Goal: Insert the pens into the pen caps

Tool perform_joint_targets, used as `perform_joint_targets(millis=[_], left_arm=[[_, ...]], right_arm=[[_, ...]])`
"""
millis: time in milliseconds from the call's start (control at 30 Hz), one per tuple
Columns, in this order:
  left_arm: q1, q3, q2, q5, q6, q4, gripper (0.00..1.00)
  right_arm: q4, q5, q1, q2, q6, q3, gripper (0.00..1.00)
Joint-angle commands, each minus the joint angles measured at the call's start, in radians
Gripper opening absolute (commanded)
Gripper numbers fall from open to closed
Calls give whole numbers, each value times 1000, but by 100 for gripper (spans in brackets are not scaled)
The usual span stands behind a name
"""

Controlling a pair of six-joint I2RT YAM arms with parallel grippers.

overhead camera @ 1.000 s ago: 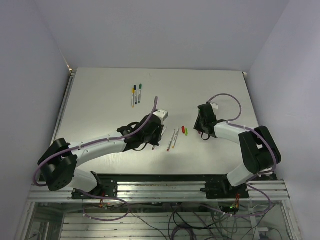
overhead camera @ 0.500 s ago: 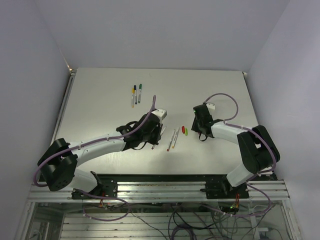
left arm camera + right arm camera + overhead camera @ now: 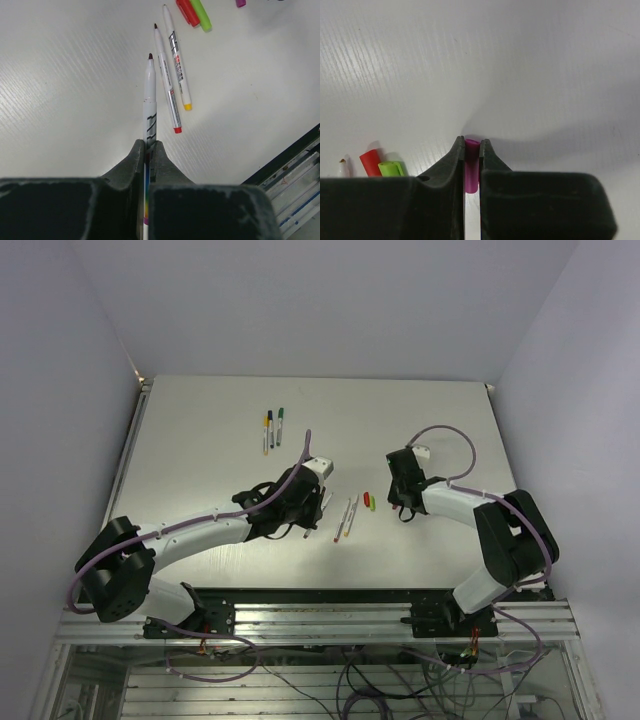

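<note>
My left gripper (image 3: pixel 148 145) is shut on a grey-white pen (image 3: pixel 150 95) whose dark magenta tip points forward, low over the table; in the top view this gripper (image 3: pixel 318 504) is at mid-table. Two more uncapped pens (image 3: pixel 172 75) lie side by side just right of it, also seen from above (image 3: pixel 347 517). A red cap (image 3: pixel 187 11) and a green cap (image 3: pixel 201 14) lie beyond them. My right gripper (image 3: pixel 472 142) is shut on a magenta cap (image 3: pixel 472 165) at the table surface, right of the red cap (image 3: pixel 369 162) and green cap (image 3: pixel 390 168). From above, the right gripper (image 3: pixel 404 508) is right of the caps (image 3: pixel 369 501).
Three capped pens (image 3: pixel 272 427) lie together at the back left of the white table (image 3: pixel 200 460). The table's front edge with metal rail (image 3: pixel 320 605) is close in front of the loose pens.
The right gripper has shifted a little to the left, toward the caps, with the magenta cap between its fingers. The left arm has edged slightly with its pen.
</note>
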Motion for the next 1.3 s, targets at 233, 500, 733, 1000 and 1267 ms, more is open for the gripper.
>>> perform_joint_targets(millis=[233, 500, 733, 1000, 1267], left_arm=[[10, -20, -8, 37, 0, 38, 7], [11, -18, -13, 42, 4, 32, 7], [11, -12, -3, 56, 9, 34, 7], [11, -17, 8, 69, 0, 52, 7], [12, -25, 11, 69, 2, 48, 7]], right_arm=[[-194, -95, 13, 99, -18, -39, 21], [-232, -68, 44, 97, 13, -36, 28], [-266, -57, 54, 65, 35, -63, 29], [-272, -59, 67, 78, 39, -70, 25], [-259, -46, 68, 143, 44, -44, 28]])
